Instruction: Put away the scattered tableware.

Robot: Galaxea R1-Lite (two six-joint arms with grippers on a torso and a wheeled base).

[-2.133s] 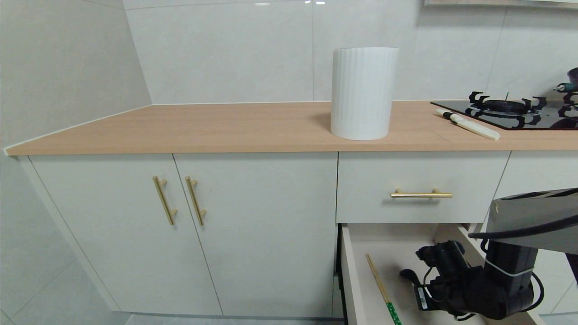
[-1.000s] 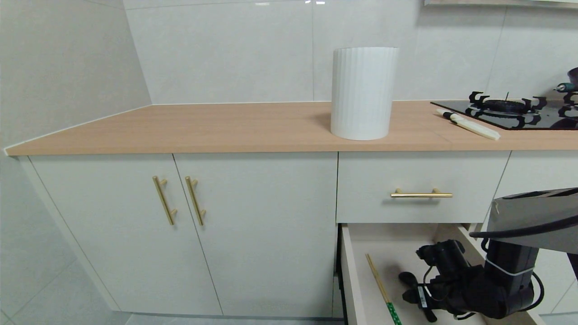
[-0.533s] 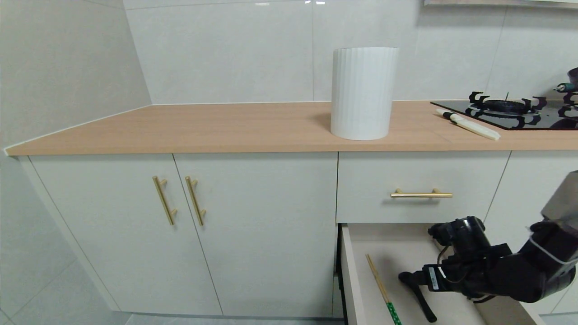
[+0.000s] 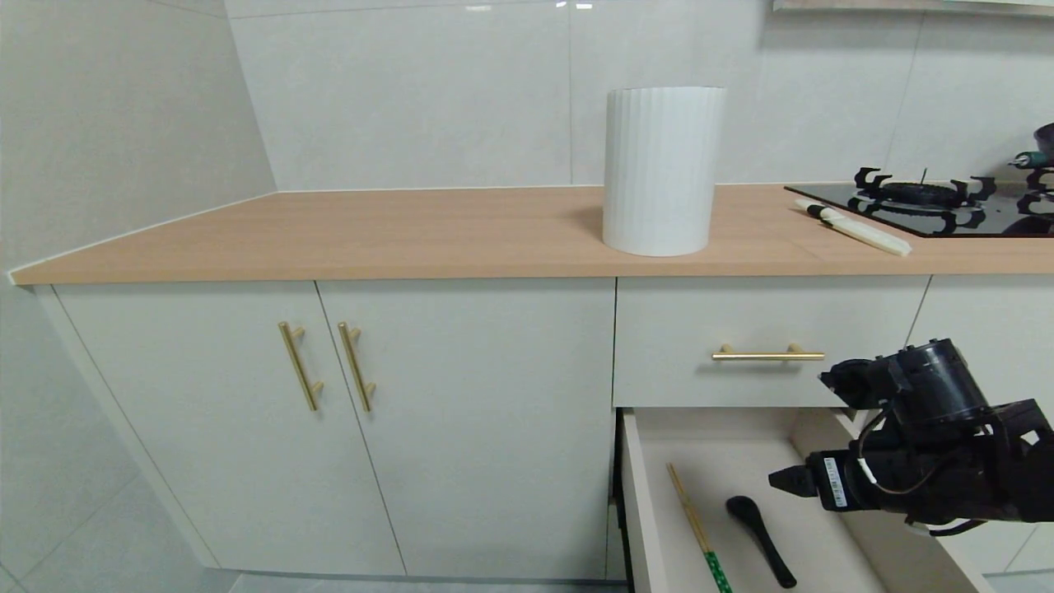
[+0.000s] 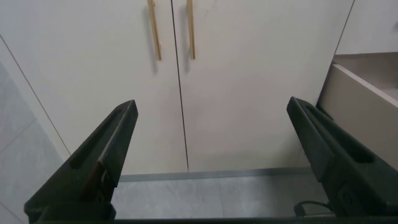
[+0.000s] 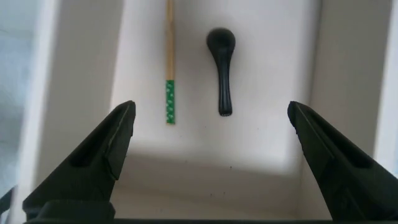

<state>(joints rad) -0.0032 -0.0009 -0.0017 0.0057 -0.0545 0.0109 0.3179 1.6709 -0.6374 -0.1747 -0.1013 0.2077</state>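
Observation:
A black spoon (image 4: 762, 539) lies on the floor of the open lower drawer (image 4: 650, 527), beside wooden chopsticks (image 4: 696, 531) with a green end. The right wrist view has the spoon (image 6: 222, 74) and the chopsticks (image 6: 169, 68) side by side below my right gripper (image 6: 211, 165), which is open and holds nothing. That gripper (image 4: 795, 480) hangs above the drawer's right part in the head view. On the counter by the stove lies a pale knife (image 4: 856, 228). My left gripper (image 5: 214, 168) is open low in front of the cabinet doors (image 5: 177, 87).
A tall white ribbed container (image 4: 663, 169) stands on the wooden counter (image 4: 370, 235). A black gas stove (image 4: 926, 202) is at the right. Above the open drawer is a shut drawer with a gold handle (image 4: 768, 356). Double cabinet doors (image 4: 329, 412) are to the left.
My right gripper let go of the black spoon, which now lies in the drawer, and the arm rose up and to the right, out of the drawer.

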